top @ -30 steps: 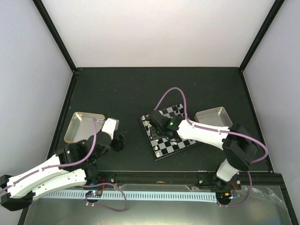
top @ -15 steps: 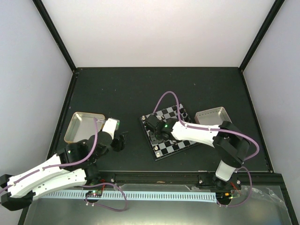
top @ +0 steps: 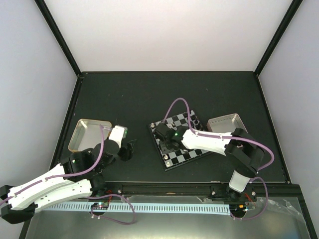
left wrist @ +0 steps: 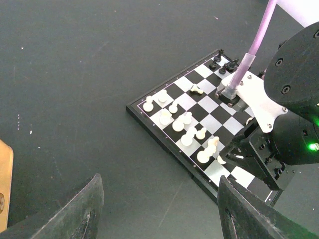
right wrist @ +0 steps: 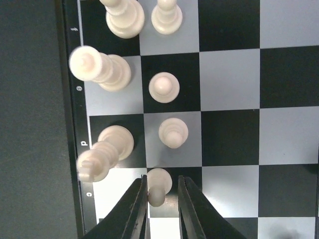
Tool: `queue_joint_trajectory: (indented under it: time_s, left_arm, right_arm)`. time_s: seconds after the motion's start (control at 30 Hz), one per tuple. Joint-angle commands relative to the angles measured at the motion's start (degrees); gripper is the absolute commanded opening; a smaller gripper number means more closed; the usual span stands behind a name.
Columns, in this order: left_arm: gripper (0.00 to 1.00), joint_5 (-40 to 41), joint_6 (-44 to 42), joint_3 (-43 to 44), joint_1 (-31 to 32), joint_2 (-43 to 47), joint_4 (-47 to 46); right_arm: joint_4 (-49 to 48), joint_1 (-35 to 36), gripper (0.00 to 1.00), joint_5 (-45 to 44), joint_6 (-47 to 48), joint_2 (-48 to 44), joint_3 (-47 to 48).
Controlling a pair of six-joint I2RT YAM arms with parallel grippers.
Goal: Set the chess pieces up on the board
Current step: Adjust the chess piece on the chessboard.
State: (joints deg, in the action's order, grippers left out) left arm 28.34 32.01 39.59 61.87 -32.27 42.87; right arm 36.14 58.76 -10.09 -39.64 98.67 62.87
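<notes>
Right of the desk's (top: 124, 94) middle, nearer the near edge than the far one, the board (top: 188, 154) lies askew, with one corner pointing at the near edge. Bare dark surface stretches from it to the far edge and both far corners. A narrower strip separates it from the left pincer (left wrist: 159, 183), which hangs released toward the left edge, its fingers spread wide with nothing between them. The left tray (top: 82, 133) sits just beyond the left arm (top: 55, 181) by the left edge. The right tray (top: 227, 122) sits just beside the board's right corner, leaving little room there.

The right arm (top: 214, 142) reaches across the board, and the right pincer (right wrist: 162, 185) hangs low just inside the rim that faces the left edge. Its fingers (right wrist: 137, 209) flank a white pawn (right wrist: 158, 183) standing on a black square, in line with two other pawns. Taller cream chess pieces (right wrist: 107, 69) stand on the rim row beside them. A dark sliver shows between the pawn and one finger, so I cannot tell whether the pincer grips it or merely brackets it.

From above, the right arm covers the board's middle, and the pieces are too small to sort. From the left wrist, that arm's black wrist hides the board's right part. Black pieces (left wrist: 222, 60) crowd the far corner, their types unclear. The right wrist frame cuts off the fingers at its lower edge.
</notes>
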Motion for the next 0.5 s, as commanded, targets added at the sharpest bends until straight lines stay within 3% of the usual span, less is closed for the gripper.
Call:
queue_joint_trajectory:
  time_s: [0.0, 0.27, 0.47]
  left_arm:
    - [0.64, 0.9, 0.5, 0.0, -0.3, -0.3, 0.5]
    - [0.64, 0.9, 0.4, 0.1, -0.3, -0.7, 0.4]
    - [0.64, 1.0, 0.4, 0.1, -0.3, -0.6, 0.4]
  right_arm:
    - [1.5, 0.0, 0.19, -2.0, -1.4, -0.9, -1.4]
    - [-0.2, 0.0, 0.20, -0.5, -0.4, -3.5, -2.6]
    - [-2.9, -0.3, 0.31, 0.7, -0.1, -8.6, -2.6]
